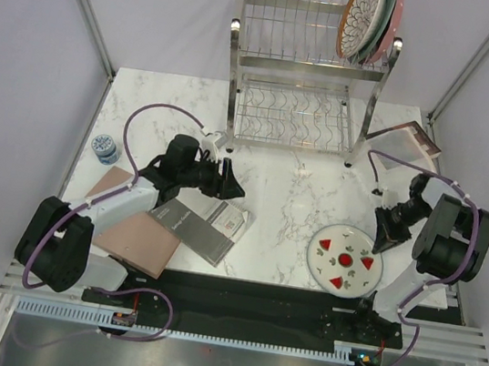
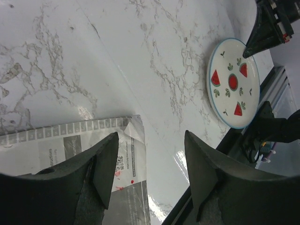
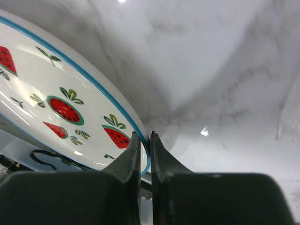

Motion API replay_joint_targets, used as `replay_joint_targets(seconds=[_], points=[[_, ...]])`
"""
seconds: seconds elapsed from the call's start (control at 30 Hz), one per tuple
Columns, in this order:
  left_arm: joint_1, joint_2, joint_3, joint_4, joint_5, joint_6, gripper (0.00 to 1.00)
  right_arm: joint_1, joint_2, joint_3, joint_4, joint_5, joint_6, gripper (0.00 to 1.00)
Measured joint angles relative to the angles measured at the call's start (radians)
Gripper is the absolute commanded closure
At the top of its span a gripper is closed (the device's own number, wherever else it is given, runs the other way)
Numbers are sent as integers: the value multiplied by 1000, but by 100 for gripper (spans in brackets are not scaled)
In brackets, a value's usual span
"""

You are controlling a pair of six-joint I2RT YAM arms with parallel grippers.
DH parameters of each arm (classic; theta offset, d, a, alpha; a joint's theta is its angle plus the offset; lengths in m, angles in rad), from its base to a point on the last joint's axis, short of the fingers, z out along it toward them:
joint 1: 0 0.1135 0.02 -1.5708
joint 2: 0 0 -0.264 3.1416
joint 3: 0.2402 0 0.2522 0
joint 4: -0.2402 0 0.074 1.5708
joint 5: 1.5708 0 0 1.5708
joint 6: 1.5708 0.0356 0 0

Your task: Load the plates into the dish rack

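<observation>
So the white round plate with red watermelon slices and a blue rim [image 1: 344, 259] is the only plate lying flat on the white marble tabletop [image 1: 289, 190], at about 5 o'clock in the top view. The other three plates [image 1: 370, 22] are stood on edge in the upper tier of the shiny steel wire dish rack [image 1: 304, 63], bunched at its right end.

The right hand [image 3: 145, 140] is pinched onto the watermelon plate's rim. In the right wrist view its two fingers are almost together, with the blue edge caught between them. Seen from the plate's centre, the hand sits at roughly 1 o'clock, so the rest of the plate stretches away from the hand toward 7 o'clock. Whether the plate is lifted off the tabletop at all can't be told.

The left hand [image 1: 229, 181] is held with fingers well apart and nothing in them, by the dark grey booklet [image 1: 201, 224]. It is well apart from the plate, out at the plate's 9 o'clock, so the right arm is clearly the nearer one.

The rack lies at about 11 o'clock from the plate. The plate would probably have to be tipped up on edge and lined up with the three plates in the rack. With such a thin rim pinch, slipping should be watched for.
</observation>
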State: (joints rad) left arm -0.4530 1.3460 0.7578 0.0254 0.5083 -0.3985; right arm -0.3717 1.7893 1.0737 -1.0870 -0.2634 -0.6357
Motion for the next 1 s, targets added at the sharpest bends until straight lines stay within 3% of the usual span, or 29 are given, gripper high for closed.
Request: replay_joint_targets(seconds=[0.37,0.43,0.5,0.57,0.67,1.0], points=[[-3,7,-60,66,63,-68,34,349,174,252,95,-136,267,97],[-8,28,-60,97,76,-80,34,397,200,291,108,-149,308,89],[-13,60,-60,127,87,-90,34,433,216,316,127,-151,344,69],[-22,104,-60,155,101,-100,35,456,227,335,138,-150,378,56],[-44,182,-53,187,120,-115,37,466,237,344,169,-135,420,48],[-99,374,4,290,130,-154,37,459,87,136,275,-142,525,43]])
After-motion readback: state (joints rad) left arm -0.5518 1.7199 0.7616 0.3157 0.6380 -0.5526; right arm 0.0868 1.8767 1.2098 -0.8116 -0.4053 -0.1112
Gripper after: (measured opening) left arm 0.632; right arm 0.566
